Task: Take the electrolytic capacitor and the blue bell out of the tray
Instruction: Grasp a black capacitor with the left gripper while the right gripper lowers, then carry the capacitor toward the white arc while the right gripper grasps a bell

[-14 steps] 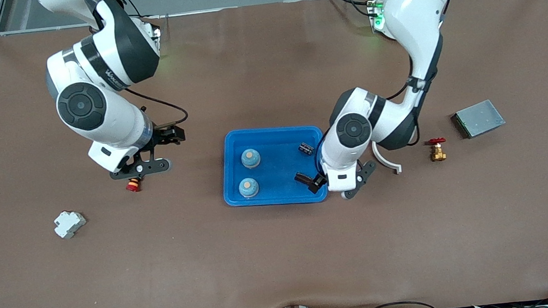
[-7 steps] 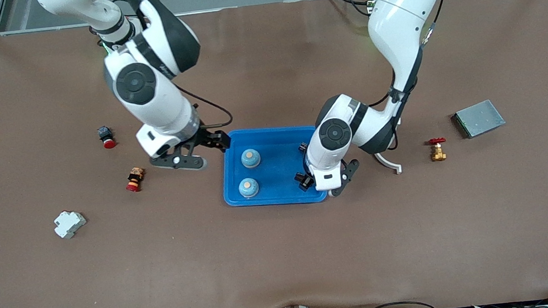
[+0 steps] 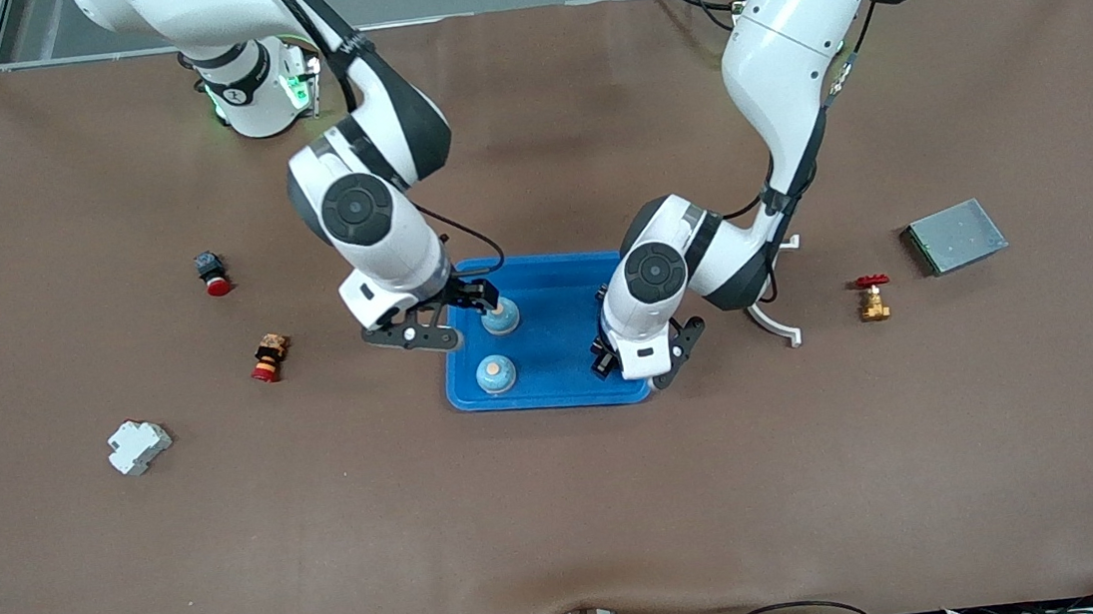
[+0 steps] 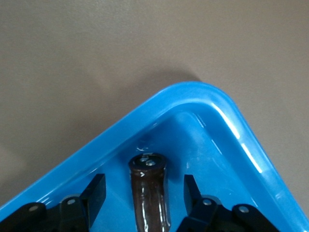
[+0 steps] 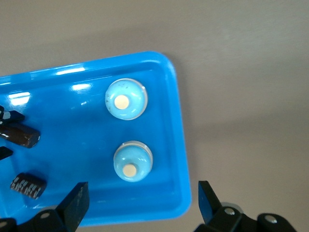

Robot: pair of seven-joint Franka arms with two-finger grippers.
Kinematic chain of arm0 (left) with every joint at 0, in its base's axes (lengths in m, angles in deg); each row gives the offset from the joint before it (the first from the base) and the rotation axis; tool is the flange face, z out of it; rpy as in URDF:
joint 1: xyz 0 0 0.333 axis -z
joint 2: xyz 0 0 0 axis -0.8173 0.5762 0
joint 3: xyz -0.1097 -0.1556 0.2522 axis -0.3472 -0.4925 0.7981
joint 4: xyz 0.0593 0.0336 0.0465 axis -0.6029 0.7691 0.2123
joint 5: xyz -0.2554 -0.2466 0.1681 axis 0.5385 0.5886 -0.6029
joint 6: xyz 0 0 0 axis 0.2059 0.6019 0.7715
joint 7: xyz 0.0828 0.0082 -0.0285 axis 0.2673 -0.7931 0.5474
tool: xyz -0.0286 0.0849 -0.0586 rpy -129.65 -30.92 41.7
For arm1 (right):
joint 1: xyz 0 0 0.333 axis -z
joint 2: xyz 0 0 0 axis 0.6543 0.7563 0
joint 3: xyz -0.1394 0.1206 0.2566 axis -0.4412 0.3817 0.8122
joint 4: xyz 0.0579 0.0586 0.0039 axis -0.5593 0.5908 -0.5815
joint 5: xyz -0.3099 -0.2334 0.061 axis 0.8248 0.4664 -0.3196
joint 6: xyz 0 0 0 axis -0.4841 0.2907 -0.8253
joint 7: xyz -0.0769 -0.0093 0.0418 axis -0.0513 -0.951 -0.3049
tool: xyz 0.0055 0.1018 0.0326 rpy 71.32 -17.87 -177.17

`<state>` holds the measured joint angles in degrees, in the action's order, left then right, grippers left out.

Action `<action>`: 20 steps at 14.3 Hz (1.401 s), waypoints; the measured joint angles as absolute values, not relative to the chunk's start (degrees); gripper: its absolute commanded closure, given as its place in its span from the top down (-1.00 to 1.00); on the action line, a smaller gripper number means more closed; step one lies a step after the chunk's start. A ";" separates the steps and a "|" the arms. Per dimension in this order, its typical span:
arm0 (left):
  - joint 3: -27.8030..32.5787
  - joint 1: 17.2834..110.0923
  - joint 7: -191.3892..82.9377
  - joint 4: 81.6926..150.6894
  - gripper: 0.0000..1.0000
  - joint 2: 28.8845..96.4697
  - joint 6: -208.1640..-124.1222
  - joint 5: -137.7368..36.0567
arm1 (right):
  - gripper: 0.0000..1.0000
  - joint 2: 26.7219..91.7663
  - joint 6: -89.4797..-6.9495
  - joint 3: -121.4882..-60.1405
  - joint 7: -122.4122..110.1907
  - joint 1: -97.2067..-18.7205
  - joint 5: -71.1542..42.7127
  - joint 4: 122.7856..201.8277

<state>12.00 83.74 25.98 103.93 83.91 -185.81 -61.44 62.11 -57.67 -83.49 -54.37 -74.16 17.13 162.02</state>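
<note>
Blue tray (image 3: 555,391) sits mid-surface. Left pincer (image 4: 144,200) is low in the tray's corner nearest the front camera, toward the left arm's end, released, fingers (image 4: 94,193) either side of a dark capacitor (image 4: 150,193) without contact. Right pincer (image 5: 140,203) hangs released over the tray's edge toward the right arm's end. Two bells (image 5: 125,99) (image 5: 132,161) stand inside; a second capacitor (image 5: 28,184) lies away from them, toward the left arm's end.

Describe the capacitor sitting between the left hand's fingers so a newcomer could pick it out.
Find the blue tray mid-table; at its corner toward the left arm's end, nearest the front camera, the left hand is open astride a capacitor. It is a dark brown cylinder lying flat, unlike the two round blue bells and the other capacitor.
</note>
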 measured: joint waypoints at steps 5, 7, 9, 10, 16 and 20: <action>12.08 83.76 25.97 102.97 -1.00 84.31 -187.00 -61.49 | 1.00 66.70 -63.32 -83.52 -54.73 -74.87 17.13 161.99; 12.17 83.76 25.97 101.92 -1.00 84.19 -186.99 -61.57 | 1.00 68.62 -65.59 -83.53 -54.74 -74.91 17.12 161.96; 12.58 83.71 25.97 101.00 -1.00 83.35 -186.39 -62.73 | 1.00 70.65 -67.44 -83.51 -54.77 -75.52 17.12 161.88; 12.81 83.58 25.97 100.64 -1.00 82.54 -185.15 -64.41 | 1.00 71.46 -68.01 -83.50 -54.92 -75.96 17.12 161.76; 13.27 79.74 21.60 100.75 -1.00 73.77 -172.77 -67.90 | 1.00 73.52 -68.70 -83.48 -55.27 -77.05 17.12 161.16; 13.25 75.09 14.33 107.86 -1.00 67.00 -169.24 -67.90 | 1.00 74.55 -68.71 -83.45 -55.27 -78.19 17.12 161.12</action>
